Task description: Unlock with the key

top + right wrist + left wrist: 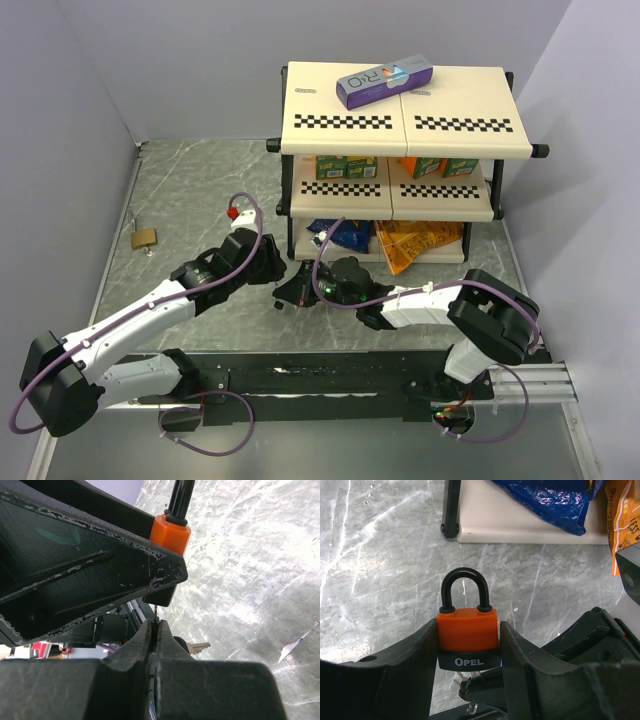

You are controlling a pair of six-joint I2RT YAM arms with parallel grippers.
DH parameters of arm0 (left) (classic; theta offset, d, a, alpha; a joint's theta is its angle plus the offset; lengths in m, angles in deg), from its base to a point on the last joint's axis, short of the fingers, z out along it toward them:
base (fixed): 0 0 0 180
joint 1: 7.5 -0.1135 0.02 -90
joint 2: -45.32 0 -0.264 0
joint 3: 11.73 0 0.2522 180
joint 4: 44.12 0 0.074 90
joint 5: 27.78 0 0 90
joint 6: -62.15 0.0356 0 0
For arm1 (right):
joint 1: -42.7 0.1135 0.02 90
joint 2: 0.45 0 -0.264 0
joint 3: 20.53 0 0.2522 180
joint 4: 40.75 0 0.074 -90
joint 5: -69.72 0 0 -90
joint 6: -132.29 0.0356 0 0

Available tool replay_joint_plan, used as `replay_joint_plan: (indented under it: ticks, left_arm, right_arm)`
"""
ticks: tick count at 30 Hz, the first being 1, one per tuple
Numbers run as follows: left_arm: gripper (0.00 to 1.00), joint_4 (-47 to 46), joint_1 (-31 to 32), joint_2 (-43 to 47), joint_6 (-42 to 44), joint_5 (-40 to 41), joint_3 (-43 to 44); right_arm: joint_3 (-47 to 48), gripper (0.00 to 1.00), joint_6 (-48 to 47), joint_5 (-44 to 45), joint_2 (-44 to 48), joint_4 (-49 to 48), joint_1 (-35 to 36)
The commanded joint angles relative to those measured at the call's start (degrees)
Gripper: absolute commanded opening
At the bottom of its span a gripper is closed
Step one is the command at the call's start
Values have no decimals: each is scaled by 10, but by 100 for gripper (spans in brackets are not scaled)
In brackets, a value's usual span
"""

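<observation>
My left gripper (468, 630) is shut on the small orange-and-black padlock (467, 632), shackle closed and pointing away, held above the marble table. My right gripper (155, 626) is shut on the key (155, 612); its thin silver blade rises from between the fingertips to the padlock's black base (162, 596). A second key (200, 646) hangs beside my right fingers. In the left wrist view silver key parts (462, 682) and a ring (472, 709) show under the padlock. In the top view the two grippers meet (298, 291) in front of the shelf.
A three-level shelf rack (400, 125) stands behind, with a purple box (385, 82) on top and blue (345, 235) and orange (420, 245) snack bags at the bottom. A brass padlock (144, 237) lies on the table at the left. Grey walls enclose the sides.
</observation>
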Motion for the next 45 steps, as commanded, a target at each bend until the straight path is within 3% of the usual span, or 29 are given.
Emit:
replay_joint_plan:
  ticks: [1,15,27,38,45]
  left_arm:
    - [1,34,13,4,-8,-58,14]
    - [1,28,13,24,-19,-102,12]
    - [1,-5,13,21,-12,-159,-9]
    - [1,-60,14,27,-38,-236,-38]
    - [1,-88,18,13,-55,-256,-50]
  right_arm:
    - [18,0,-10,68,19,-96,-22]
    - [35,0,-1,174,7,-55,-22]
    - [32,0,-69,185,1,-132,-23]
    - [-21,0,-127,302,36,-201,-22]
    - [-25,0,-215,343,43,-284,-8]
